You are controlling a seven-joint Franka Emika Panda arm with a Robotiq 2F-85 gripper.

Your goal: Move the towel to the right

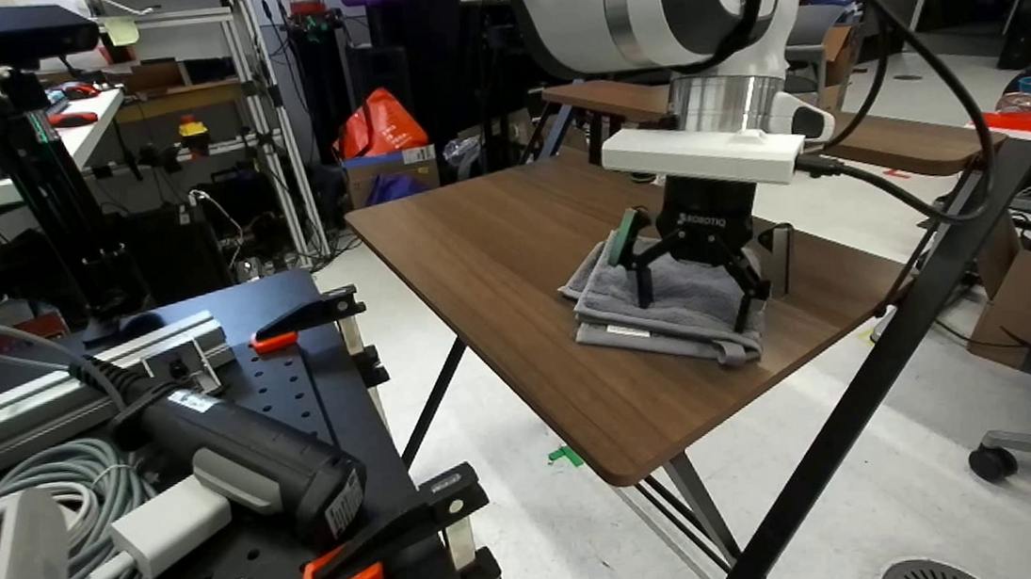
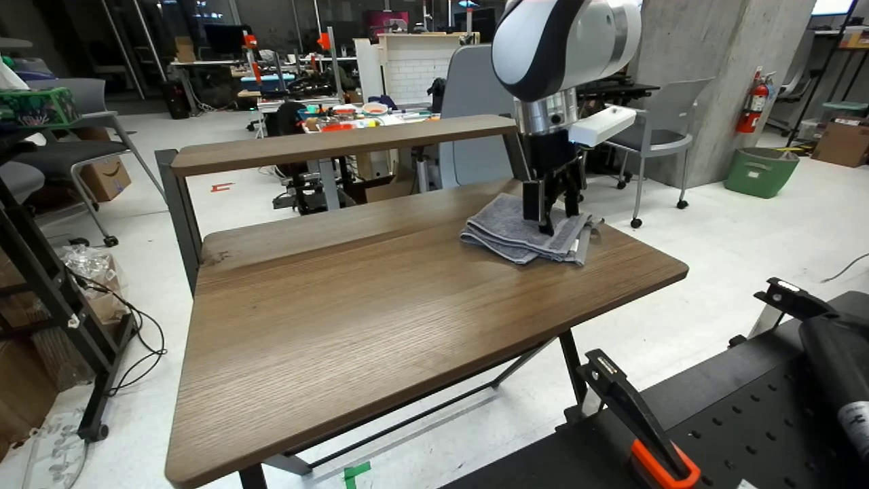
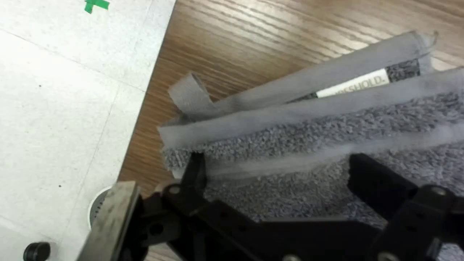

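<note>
The towel is a folded grey cloth lying on the brown tabletop. It shows in both exterior views [image 1: 609,301] [image 2: 501,225], with paler hems, a loop and a white label in the wrist view [image 3: 308,139]. My black gripper points down over the towel in both exterior views [image 1: 694,310] [image 2: 558,221]. In the wrist view the gripper [image 3: 277,157] has its fingers wide apart with flat towel between them. The fingertips are at or just above the cloth; I cannot tell whether they touch it. Part of the towel is hidden behind the gripper.
The brown table [image 1: 494,263] has a raised shelf [image 2: 339,142] along one side, and the towel lies near one end. A black bench [image 1: 299,395] with clamps, cables and a handheld tool stands apart from the table. A slanting dark table leg [image 1: 873,368] rises close to the arm.
</note>
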